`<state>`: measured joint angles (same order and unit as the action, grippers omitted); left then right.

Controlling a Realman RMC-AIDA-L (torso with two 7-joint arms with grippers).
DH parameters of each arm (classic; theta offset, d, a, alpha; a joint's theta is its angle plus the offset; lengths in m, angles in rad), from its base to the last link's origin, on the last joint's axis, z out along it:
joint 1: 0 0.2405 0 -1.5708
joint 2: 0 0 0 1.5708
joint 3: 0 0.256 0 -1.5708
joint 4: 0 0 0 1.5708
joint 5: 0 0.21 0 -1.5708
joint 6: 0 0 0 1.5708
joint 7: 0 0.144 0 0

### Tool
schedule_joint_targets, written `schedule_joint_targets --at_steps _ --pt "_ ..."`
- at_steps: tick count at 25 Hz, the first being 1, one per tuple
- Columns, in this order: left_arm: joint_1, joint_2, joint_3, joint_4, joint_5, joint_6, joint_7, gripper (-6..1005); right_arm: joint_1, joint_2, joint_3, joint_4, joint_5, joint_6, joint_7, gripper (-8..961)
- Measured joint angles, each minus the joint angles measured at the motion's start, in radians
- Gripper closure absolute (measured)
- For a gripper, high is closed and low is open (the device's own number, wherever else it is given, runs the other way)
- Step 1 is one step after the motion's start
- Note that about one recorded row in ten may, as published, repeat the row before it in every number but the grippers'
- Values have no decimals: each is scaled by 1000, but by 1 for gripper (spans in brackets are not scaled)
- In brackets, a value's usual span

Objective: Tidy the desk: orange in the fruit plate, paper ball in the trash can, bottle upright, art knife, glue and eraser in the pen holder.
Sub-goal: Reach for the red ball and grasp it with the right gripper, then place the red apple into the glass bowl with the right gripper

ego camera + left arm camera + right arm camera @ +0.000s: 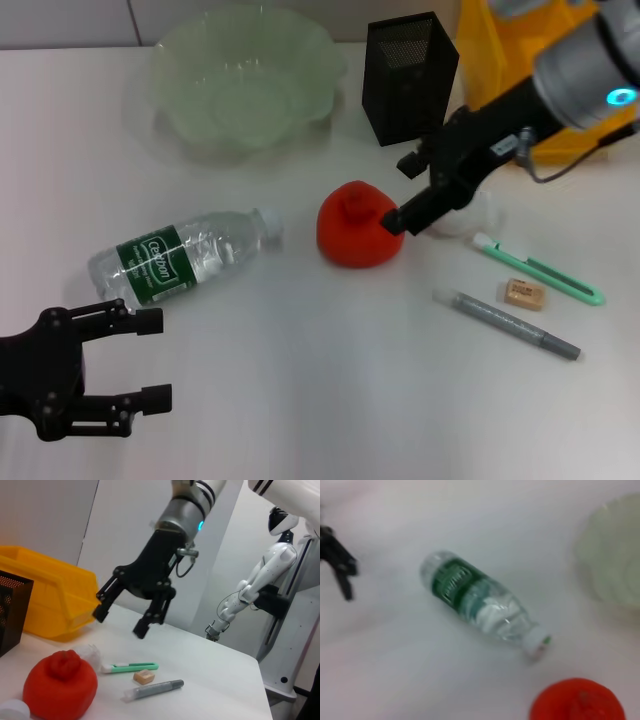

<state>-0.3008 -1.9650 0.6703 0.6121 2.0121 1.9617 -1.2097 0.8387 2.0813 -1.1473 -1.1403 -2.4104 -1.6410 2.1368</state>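
Note:
The orange (355, 225) (60, 685) rests mid-desk. My right gripper (400, 192) (122, 620) hangs open just to its right, above the paper ball (472, 215) (90, 652), holding nothing. The bottle (185, 255) (480, 600) lies on its side to the left of the orange. Right of the orange lie the art knife (540, 268) (132, 667), the eraser (524, 293) (144, 677) and the glue (505, 323) (152, 689). At the back stand the fruit plate (240, 85), the pen holder (410, 75) and the trash can (530, 60). My left gripper (155, 360) is open at the near left.
The white desk (300, 400) runs from the bottle to the near edge. In the left wrist view, the desk's far edge (260, 680) drops off, with a white robot (260, 585) standing beyond it.

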Motion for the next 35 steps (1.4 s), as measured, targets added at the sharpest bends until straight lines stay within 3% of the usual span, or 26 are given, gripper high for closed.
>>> schedule_joint_targets --at_steps 2,3,7,8,13,25,35 --pt "0 0 0 0 0 0 0 137 15 1 -28 10 -19 21 25 129" --pt "-1 -1 0 0 0 0 -1 137 35 3 -119 35 -43 93 83 129" --pt "2 -4 0 0 -1 -9 0 137 42 5 -213 61 -43 195 139 130" --pt "2 -4 0 0 -1 -9 0 137 44 5 -291 81 -44 272 180 132" --pt "0 -6 0 0 1 -13 -1 137 55 6 -444 135 -45 418 258 138" --pt "4 -10 0 0 -2 -29 3 137 73 6 -486 214 -40 504 306 154" --pt "4 -11 0 0 2 -34 4 137 56 4 -455 187 -37 493 298 596"
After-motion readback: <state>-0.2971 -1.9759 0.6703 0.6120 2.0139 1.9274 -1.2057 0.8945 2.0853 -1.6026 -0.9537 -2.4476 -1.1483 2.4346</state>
